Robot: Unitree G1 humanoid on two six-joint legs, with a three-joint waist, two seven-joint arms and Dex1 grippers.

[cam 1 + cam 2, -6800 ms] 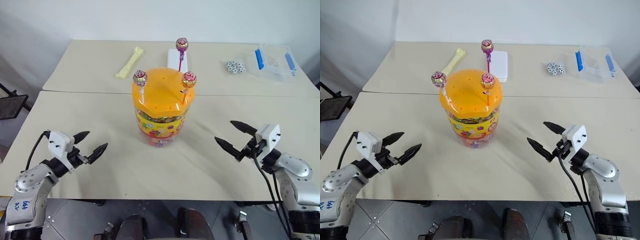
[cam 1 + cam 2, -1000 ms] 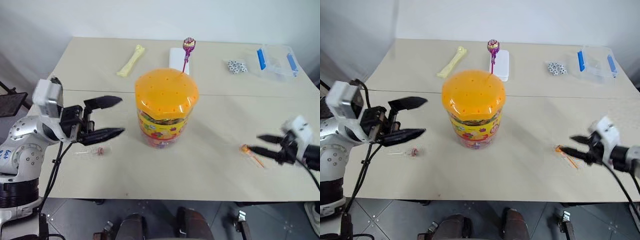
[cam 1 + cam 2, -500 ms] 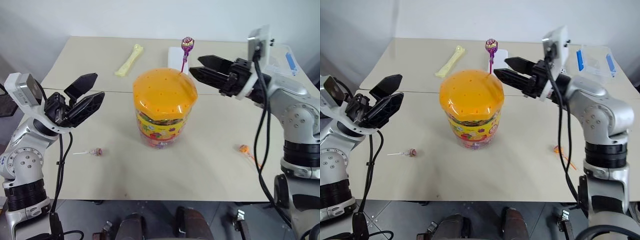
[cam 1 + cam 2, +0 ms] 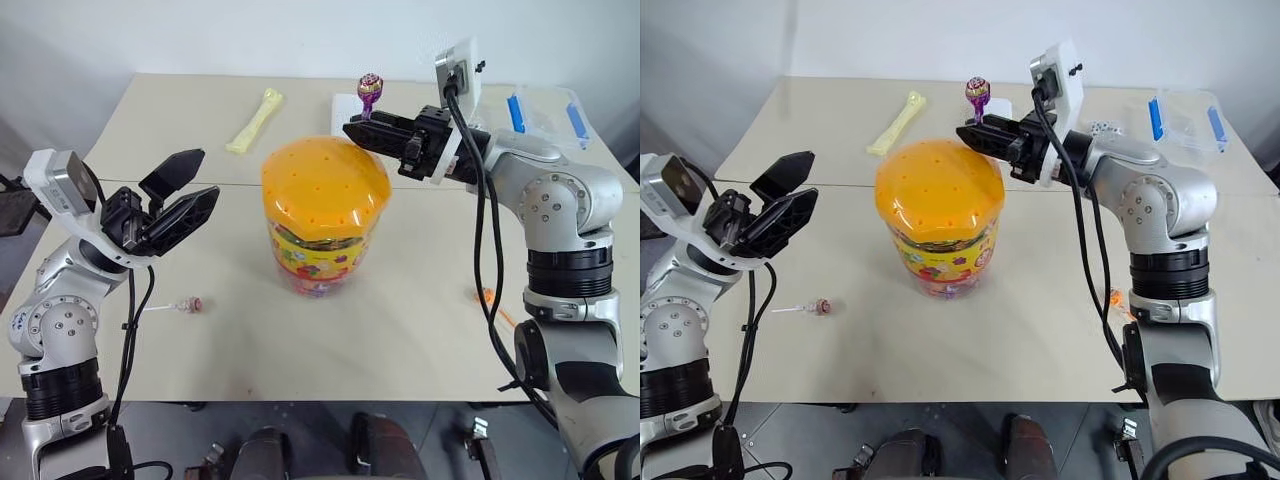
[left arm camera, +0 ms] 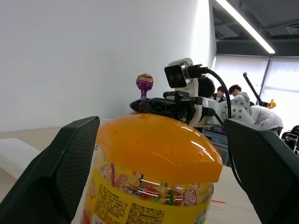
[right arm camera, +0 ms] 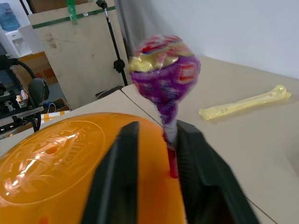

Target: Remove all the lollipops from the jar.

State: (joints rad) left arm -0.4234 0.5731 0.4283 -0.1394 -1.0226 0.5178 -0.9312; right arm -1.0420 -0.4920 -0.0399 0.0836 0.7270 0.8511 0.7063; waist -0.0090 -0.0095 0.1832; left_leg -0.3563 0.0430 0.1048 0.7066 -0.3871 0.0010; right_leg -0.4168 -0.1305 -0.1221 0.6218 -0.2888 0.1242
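Because the right gripper (image 6: 152, 140) has its jaws nearly closed around the magenta stick of the last lollipop (image 6: 164, 74), upper centre of the frame, a slanted pull could bind the stick in the lid hole and tip the jar (image 4: 325, 215), mid-frame on the table (image 4: 200, 350). The left gripper (image 4: 185, 195) gapes empty. The jar's label is unreadable.

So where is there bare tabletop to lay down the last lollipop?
Bare: the near table between the jar and the orange-stick lollipop, and the far-left corner beyond the bone toy. Crowded: far right, with the dice and clear box.
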